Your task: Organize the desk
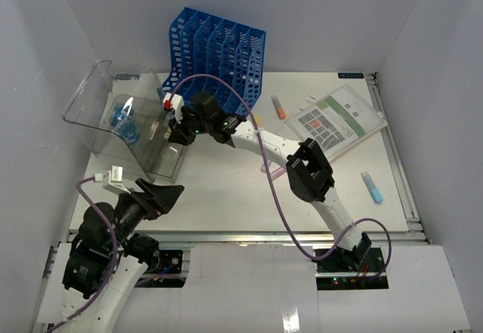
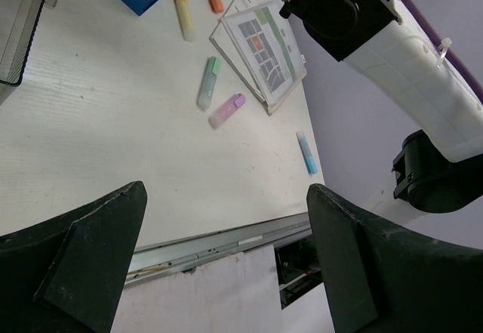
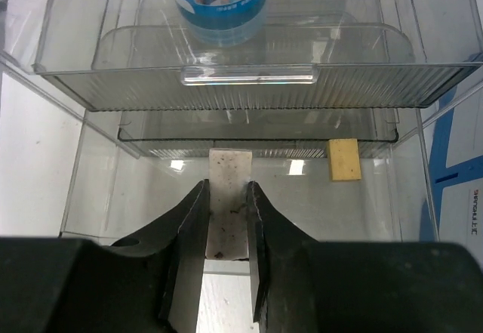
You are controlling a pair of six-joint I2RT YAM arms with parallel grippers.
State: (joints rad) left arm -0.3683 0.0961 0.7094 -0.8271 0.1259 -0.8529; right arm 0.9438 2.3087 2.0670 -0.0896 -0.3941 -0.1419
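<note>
Fingers of the right gripper (image 3: pixel 226 191) clamp a flat white block (image 3: pixel 229 163), perhaps an eraser, at the mouth of the clear drawer unit (image 3: pixel 249 91) on the left side of the desk (image 1: pixel 226 189). Behind it the right arm (image 1: pixel 279 148) stretches diagonally, with highlighters on the tabletop beneath. The desk's long axis runs left to right, parallel to the near rail (image 1: pixel 249 235). The left gripper (image 2: pixel 226 227) hangs spread wide and empty over the front-left edge.

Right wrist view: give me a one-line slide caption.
Right pincer grips a white block before a clear drawer organizer holding a yellow block below and a blue container above.
</note>
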